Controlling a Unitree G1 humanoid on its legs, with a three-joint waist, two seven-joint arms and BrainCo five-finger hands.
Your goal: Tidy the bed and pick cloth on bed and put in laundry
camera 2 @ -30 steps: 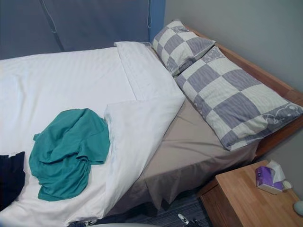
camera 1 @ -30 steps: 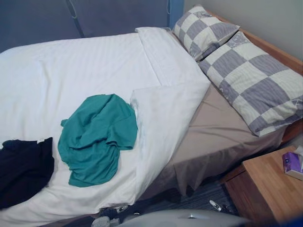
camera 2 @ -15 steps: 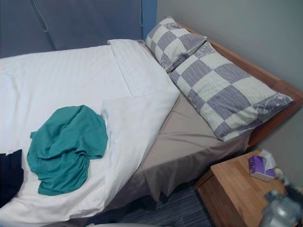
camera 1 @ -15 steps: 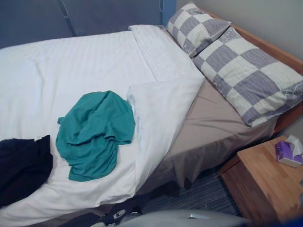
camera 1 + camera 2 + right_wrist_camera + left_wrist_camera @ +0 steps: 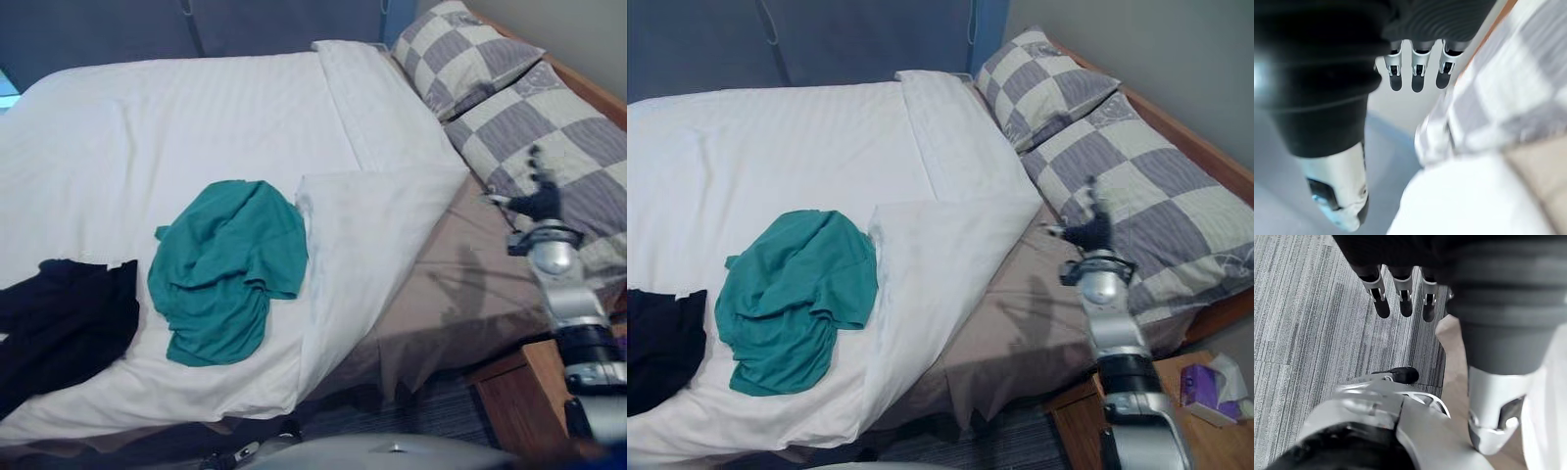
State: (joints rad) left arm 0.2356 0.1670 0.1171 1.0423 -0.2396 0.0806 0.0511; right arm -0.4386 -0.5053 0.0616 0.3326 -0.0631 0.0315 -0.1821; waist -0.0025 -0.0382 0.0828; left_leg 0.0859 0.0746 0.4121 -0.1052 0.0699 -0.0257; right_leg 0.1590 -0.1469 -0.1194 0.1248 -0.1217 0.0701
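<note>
Right arm [image 5: 1114, 338], silver-grey rounded segments, black band at one joint, right hand [image 5: 1091, 233] dark, ribbed black wrist cover, left hand [image 5: 1404, 290] likewise, silver fingers [image 5: 1381, 289] with dark tips, thumb [image 5: 1493, 421] in pale grey shell with dark slot

Teal cloth [image 5: 227, 269], black cloth [image 5: 61, 323] on white duvet [image 5: 186, 117]; grey-cream checked pillows [image 5: 1136, 211]

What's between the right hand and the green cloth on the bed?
From the green cloth toward the right hand, the left eye view shows the folded-back corner of the white duvet, then bare beige sheet.
</note>
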